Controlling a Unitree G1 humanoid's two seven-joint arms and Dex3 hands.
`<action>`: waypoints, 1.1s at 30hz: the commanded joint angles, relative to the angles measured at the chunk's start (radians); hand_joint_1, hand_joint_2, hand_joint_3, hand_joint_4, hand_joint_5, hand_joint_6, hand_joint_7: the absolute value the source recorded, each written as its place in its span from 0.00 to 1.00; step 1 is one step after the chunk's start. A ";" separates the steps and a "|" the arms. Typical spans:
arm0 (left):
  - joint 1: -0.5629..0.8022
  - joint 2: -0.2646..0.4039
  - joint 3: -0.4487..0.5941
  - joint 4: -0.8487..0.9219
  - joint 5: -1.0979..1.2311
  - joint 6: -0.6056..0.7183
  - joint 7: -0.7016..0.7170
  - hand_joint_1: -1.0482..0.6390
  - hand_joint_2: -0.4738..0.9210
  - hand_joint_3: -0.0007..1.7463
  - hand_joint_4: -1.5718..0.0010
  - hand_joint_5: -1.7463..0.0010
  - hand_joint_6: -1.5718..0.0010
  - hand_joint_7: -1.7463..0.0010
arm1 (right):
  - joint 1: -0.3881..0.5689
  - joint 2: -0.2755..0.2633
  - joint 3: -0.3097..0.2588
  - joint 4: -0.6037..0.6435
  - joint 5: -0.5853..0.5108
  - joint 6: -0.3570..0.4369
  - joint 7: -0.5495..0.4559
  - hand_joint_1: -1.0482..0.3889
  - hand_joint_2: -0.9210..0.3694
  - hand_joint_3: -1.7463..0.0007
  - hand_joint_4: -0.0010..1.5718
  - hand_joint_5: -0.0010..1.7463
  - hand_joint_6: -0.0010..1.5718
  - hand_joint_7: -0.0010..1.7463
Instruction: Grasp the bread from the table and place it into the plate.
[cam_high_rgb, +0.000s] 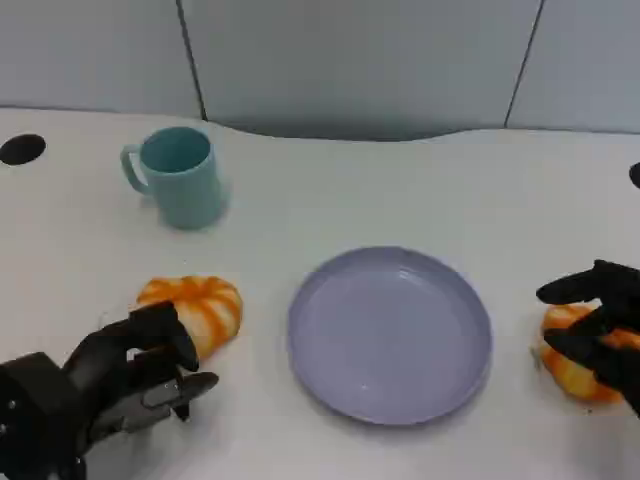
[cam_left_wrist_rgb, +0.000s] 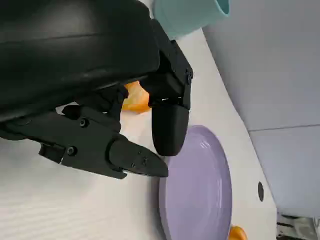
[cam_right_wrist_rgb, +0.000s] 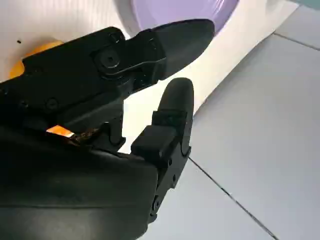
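Left hand (cam_high_rgb: 140, 365): fingers closed, holding nothing, just in front of an orange bread roll (cam_high_rgb: 197, 308).
Right hand (cam_high_rgb: 600, 330): draped over a second roll (cam_high_rgb: 575, 365); whether it grips, I cannot tell.
Plate (cam_high_rgb: 390, 335): lilac, between both hands, inward of each roll.
Nearer hand: judged the right, already over bread.
Mug (cam_high_rgb: 180, 175): teal, well beyond the left hand.

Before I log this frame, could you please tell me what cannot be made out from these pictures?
- Right bread: in the head view the right hand covers its upper part; whether the fingers grip it or only hover is unclear.
- Left bread: the left hand hides its near edge in the head view, so contact cannot be told.
- Plate: cut off by the picture's edge in the left wrist view.
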 joint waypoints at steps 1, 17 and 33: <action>0.017 0.008 0.011 -0.024 -0.011 0.019 0.012 0.46 1.00 0.04 0.50 0.00 0.61 0.00 | -0.009 -0.010 0.000 0.008 -0.003 0.002 0.000 0.56 0.00 0.97 0.51 0.61 0.51 0.43; 0.016 0.005 0.008 -0.037 -0.035 0.037 -0.004 0.46 1.00 0.04 0.50 0.00 0.62 0.00 | 0.000 -0.020 -0.002 0.004 0.001 -0.002 0.003 0.53 0.00 0.97 0.50 0.61 0.52 0.42; 0.062 0.249 -0.021 -0.616 0.611 0.077 0.182 0.26 0.98 0.00 0.82 0.51 0.68 0.97 | 0.041 0.017 0.011 -0.067 -0.013 0.031 -0.015 0.55 0.00 0.96 0.48 0.61 0.50 0.42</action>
